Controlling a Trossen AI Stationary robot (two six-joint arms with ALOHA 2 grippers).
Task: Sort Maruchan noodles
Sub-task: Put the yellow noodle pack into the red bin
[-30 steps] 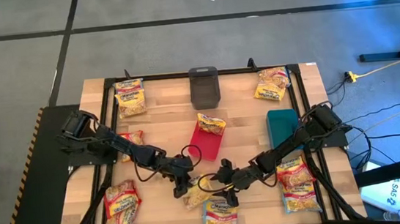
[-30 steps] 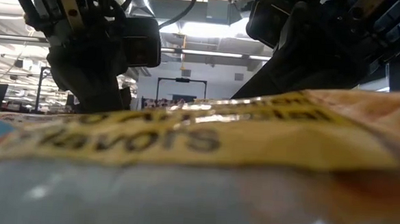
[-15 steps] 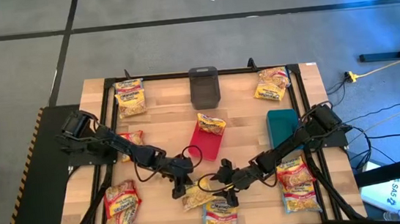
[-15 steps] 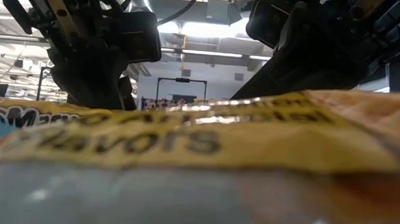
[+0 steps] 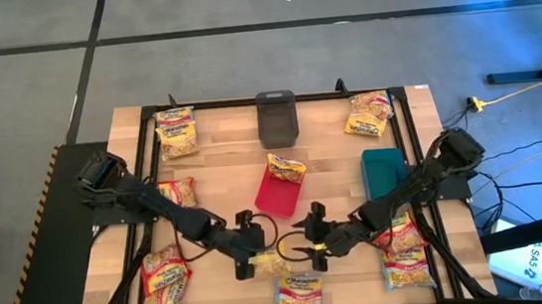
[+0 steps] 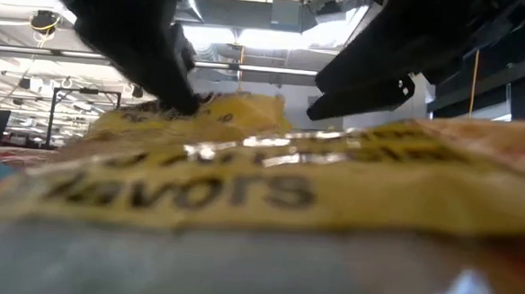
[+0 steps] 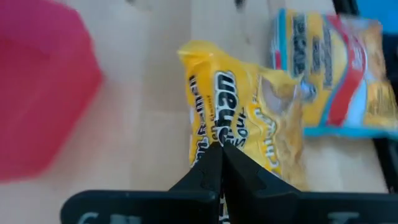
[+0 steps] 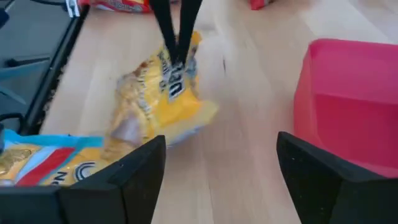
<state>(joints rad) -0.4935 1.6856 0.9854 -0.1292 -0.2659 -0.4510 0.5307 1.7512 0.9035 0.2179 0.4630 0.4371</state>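
Left gripper [image 5: 248,257] pinched tight on a crinkly yellow noodle packet [image 5: 269,265], lower centre of the high view, long axis roughly along the frame's width. Right gripper [image 5: 313,248] just beside it, spread wide, holding nothing. Red plastic bin [image 5: 273,198] has a packet [image 5: 286,167] resting on its far rim. Wooden tabletop [image 5: 223,167].

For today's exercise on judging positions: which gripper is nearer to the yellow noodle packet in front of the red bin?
Left. The left gripper is shut on the yellow noodle packet, pinching its edge. The right gripper hangs open just beside it, not touching, with the red bin behind.
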